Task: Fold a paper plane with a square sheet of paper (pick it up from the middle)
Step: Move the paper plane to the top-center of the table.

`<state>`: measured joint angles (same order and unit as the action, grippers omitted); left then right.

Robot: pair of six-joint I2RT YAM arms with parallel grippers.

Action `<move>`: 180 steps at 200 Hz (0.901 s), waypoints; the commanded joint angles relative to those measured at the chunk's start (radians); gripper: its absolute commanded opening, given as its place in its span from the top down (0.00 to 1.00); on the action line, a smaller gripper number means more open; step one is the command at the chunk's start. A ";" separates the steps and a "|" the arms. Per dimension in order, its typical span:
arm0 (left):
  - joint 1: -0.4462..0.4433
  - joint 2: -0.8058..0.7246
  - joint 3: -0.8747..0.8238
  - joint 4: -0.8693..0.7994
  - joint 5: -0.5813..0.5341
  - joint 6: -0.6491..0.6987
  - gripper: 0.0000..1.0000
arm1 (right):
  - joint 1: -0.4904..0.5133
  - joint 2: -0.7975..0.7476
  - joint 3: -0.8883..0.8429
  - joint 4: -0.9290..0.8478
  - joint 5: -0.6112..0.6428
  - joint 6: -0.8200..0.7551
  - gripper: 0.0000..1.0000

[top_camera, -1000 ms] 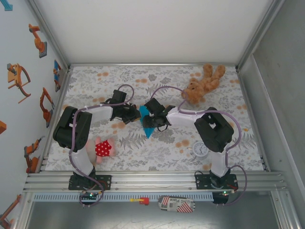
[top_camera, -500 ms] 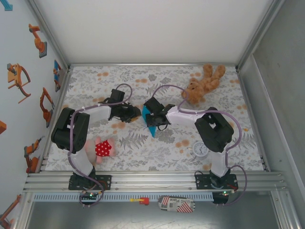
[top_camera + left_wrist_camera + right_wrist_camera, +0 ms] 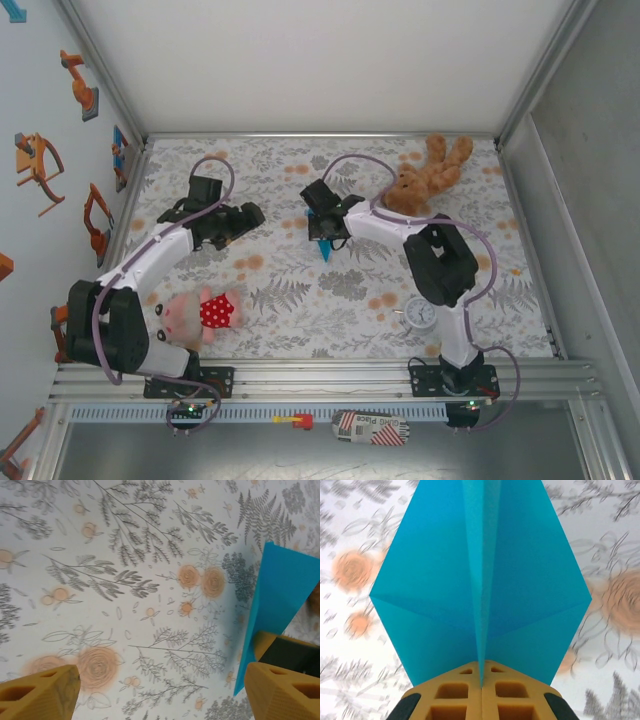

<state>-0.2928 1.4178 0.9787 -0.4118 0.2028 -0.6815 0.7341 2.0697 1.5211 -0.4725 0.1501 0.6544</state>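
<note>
Handover of the fold. The left fingers [image 3: 40, 692] have let go and now stand spread wide, drawn back well away from the brown teddy bear [image 3: 425, 175]. The right fingers [image 3: 460, 690] have closed, pinching the centre crease of the paper plane [image 3: 480, 580] over the table [image 3: 300, 310], near the bear's left. Folding appears complete. The long axis follows the crease, and the visible tip points away from the bear

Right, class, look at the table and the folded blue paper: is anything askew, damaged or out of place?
Nothing stands out. The paper plane looks neat, its wings even about the centre crease, which the right hand pinches. The teddy bear and the clock lie well apart from it.
</note>
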 commanded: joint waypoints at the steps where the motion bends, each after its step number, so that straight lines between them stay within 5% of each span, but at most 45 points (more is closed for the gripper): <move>1: 0.007 -0.032 -0.029 -0.069 -0.066 0.034 0.11 | -0.029 0.051 0.067 -0.039 0.014 0.002 0.99; 180: 0.009 0.018 -0.034 -0.057 -0.022 0.040 0.07 | -0.050 0.184 0.142 -0.105 0.090 -0.031 0.79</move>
<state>-0.2871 1.4212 0.9516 -0.4541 0.1654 -0.6640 0.6811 2.2200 1.6638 -0.5613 0.2047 0.6270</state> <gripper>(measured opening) 0.932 0.207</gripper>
